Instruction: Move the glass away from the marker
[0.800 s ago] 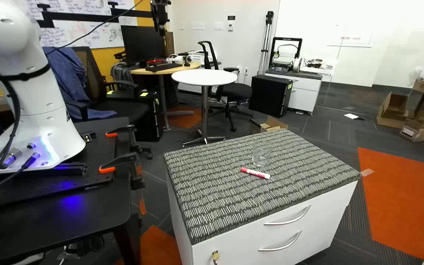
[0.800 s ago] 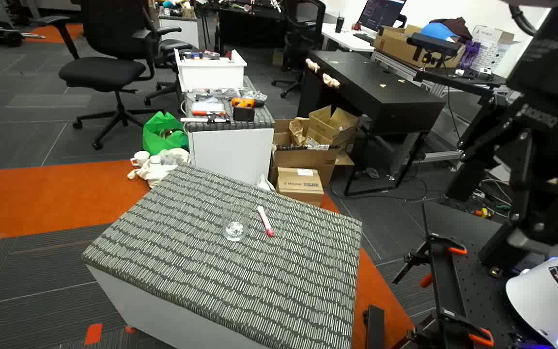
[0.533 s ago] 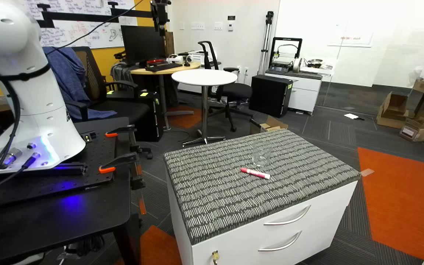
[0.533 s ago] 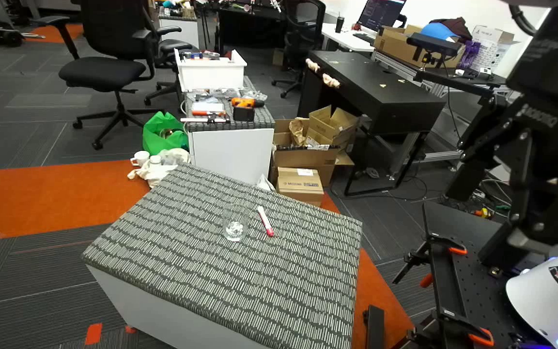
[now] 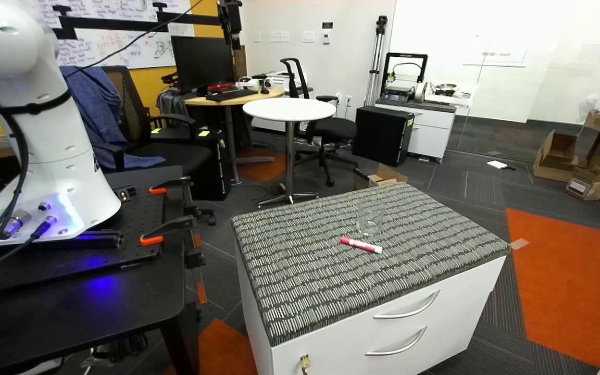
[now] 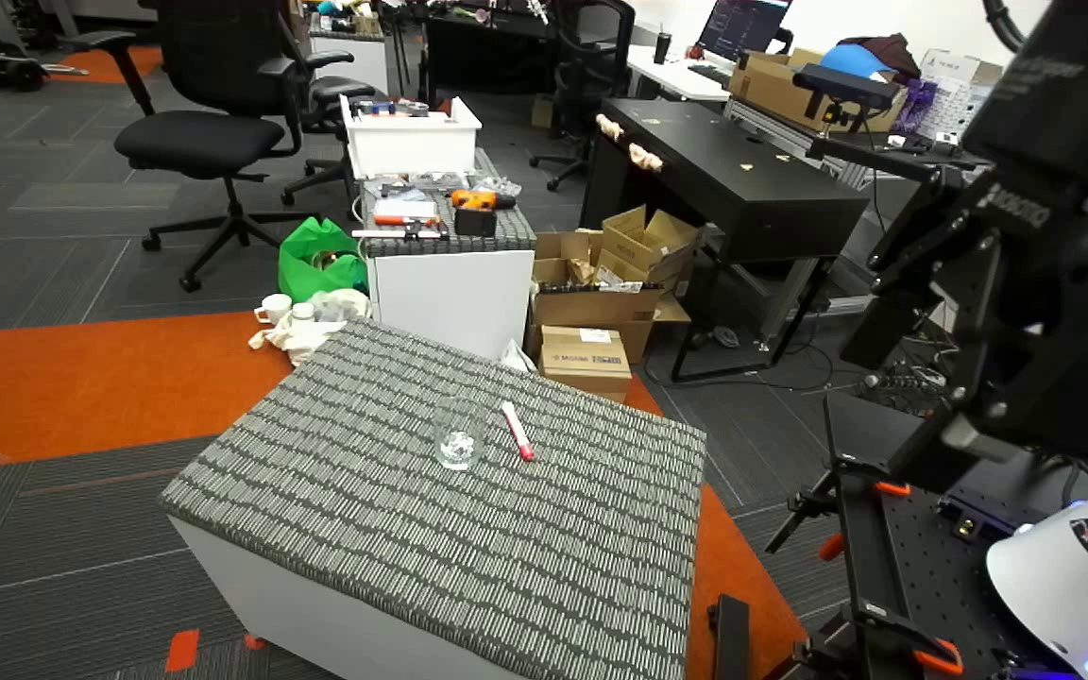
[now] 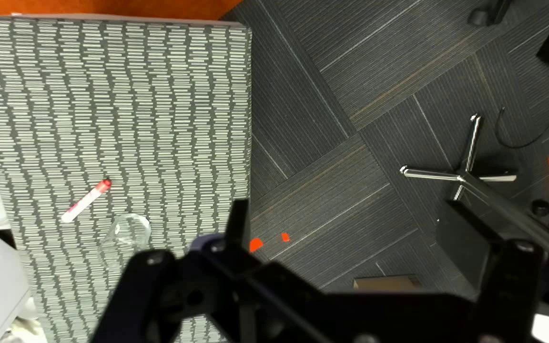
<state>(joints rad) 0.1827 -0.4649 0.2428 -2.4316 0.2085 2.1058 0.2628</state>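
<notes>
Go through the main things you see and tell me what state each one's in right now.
Gripper: open, holding nothing
Marker: lying flat, red cap apparently on
Glass: upright beside the marker, not touching it
Cabinet drawers: both shut
Large cardboard box: open
Smaller cardboard box: looks closed
Robot base light: lit
Monitor: screen lit
Second monitor: screen dark

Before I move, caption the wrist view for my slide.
Clear glass standing beside a red-and-white marker on the patterned mat, open gripper in the foreground.

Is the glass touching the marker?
No: in an exterior view, a strip of grey mat shows between the glass and the marker.
</notes>
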